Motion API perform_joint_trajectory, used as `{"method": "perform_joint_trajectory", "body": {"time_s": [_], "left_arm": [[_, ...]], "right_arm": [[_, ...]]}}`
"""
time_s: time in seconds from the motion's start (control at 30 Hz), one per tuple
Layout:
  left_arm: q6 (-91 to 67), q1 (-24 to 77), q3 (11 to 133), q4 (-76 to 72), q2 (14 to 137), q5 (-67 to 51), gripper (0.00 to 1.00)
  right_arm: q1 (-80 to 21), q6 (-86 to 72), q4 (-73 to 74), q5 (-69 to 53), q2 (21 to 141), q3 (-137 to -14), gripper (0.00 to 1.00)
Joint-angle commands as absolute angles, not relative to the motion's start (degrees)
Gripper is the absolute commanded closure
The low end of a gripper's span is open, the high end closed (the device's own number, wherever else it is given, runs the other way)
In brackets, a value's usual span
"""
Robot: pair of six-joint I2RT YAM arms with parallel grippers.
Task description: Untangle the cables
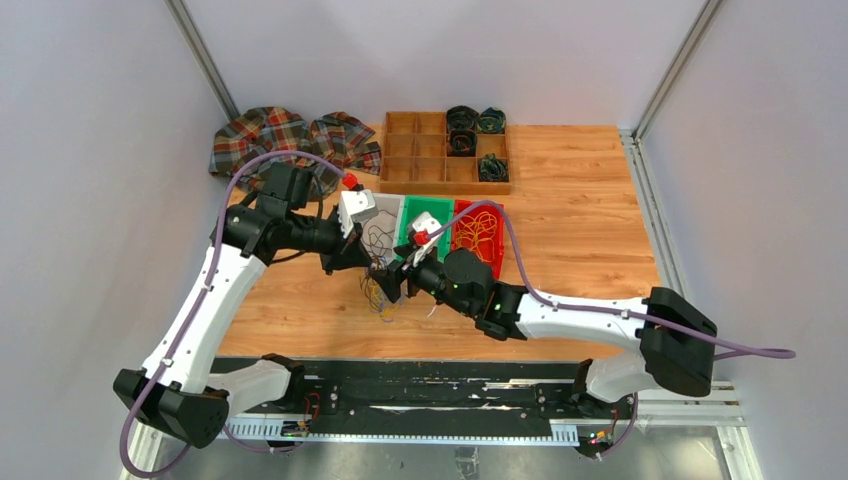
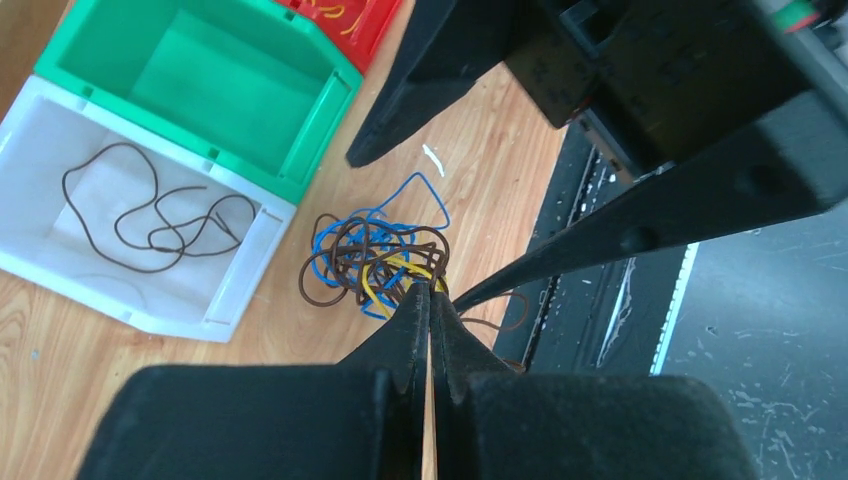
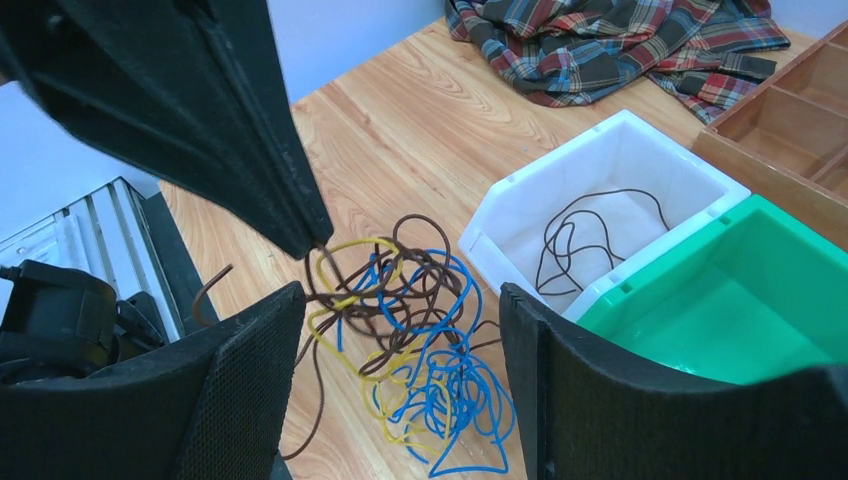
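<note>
Right gripper (image 3: 400, 295) fingers sit closest to its wrist cam, two black pads spread wide with nothing in them. The cables (image 3: 430, 390) hang in the air above the wood table (image 3: 400, 130), right under and between those fingers: one clump in three colours, brown, blue and yellow. Can't count the strands, too knotted.

Left gripper (image 2: 430, 292) comes in from the far side of the right fingers, pinched fully closed on a yellow/brown loop at the clump's edge. Its black fingers block the top left of the right wrist view, and the right gripper's body covers most of the upper left wrist view.

Past the right gripper: three bins in a row.
- white bin (image 3: 620, 130), one loose brown cable (image 2: 165, 238) inside
- green bin (image 3: 790, 300)
- red bin (image 2: 375, 30), yellowish wires in it

Further out is one wooden divider tray (image 1: 415, 150) with what looks like four dark coils (image 1: 461, 130), and one plaid cloth (image 3: 620, 40) beside it.
</note>
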State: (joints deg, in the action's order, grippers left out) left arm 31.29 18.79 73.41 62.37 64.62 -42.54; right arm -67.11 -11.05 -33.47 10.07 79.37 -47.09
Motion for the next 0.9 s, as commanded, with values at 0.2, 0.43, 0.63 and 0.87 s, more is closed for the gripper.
{"method": "perform_joint_trajectory", "body": {"time_s": [0.2,0.43,0.63,0.87], "left_arm": [[29.93,20.29,76.36,64.3,62.84,-47.11,0.99],[30.93,20.65,76.87,64.6,62.92,-44.26,0.99],[31.08,21.14,77.42,64.57,63.0,-44.25,0.99],[30.07,22.23,78.39,64.56,63.14,-44.34,0.99]], "right_arm": [[-67.68,-9.69,-40.96,14.57,80.77,-48.85,0.34],[-67.68,-9.65,-37.89,9.85,75.57,-46.1,0.35],[-67.68,-10.29,-37.06,10.32,70.6,-41.52,0.36],[-67.68,-8.94,-36.73,12.44,72.94,-43.78,0.36]]}}
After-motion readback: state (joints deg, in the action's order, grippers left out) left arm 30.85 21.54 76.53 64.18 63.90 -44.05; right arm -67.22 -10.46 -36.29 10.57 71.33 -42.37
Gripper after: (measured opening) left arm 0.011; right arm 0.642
